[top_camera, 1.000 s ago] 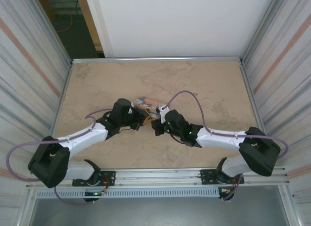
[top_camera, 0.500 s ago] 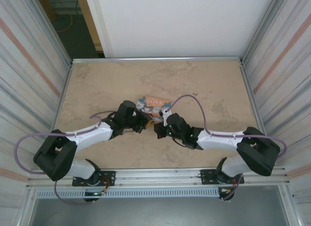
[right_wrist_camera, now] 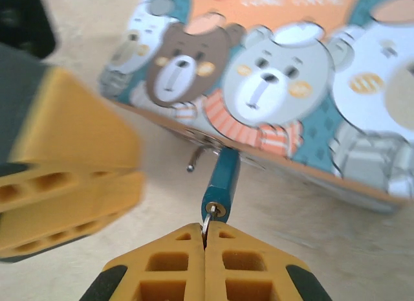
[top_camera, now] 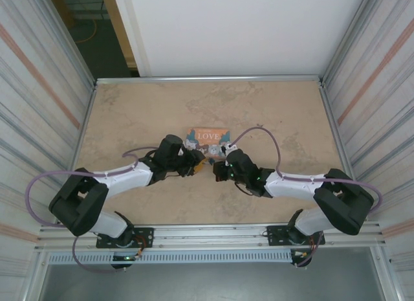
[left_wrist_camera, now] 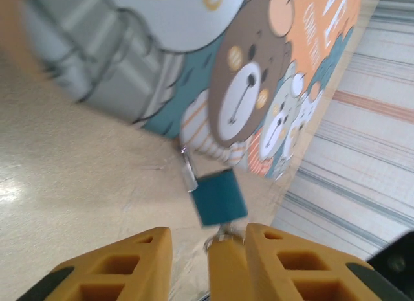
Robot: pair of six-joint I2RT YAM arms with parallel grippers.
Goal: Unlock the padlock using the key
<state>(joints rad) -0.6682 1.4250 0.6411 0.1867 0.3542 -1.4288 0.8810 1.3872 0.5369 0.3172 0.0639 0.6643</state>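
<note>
The padlock [right_wrist_camera: 220,178], a tiny teal body, hangs by its thin silvery shackle [right_wrist_camera: 197,157] from the hasp on the front edge of the tin [right_wrist_camera: 272,74]. One end of the shackle stands free of the body. My right gripper [right_wrist_camera: 206,231] is shut on the key [right_wrist_camera: 208,218], which sits in the keyhole at the body's bottom. In the left wrist view the padlock [left_wrist_camera: 220,196] lies just beyond my left gripper [left_wrist_camera: 208,231], whose jaws stand apart and touch nothing. The right gripper's yellow tip [left_wrist_camera: 226,268] shows between them. From above, both grippers [top_camera: 196,162] [top_camera: 217,169] meet below the tin [top_camera: 208,136].
The orange-and-teal tin with cartoon bears lies flat on the beige tabletop [top_camera: 142,113]. Metal rails [top_camera: 207,78] edge the table, and corrugated walls [top_camera: 39,87] stand on both sides. Purple cables [top_camera: 259,131] loop off both arms.
My left gripper has opened and let go of the padlock. The tin has settled flat with its lid facing up. The right gripper stays shut on the key.
</note>
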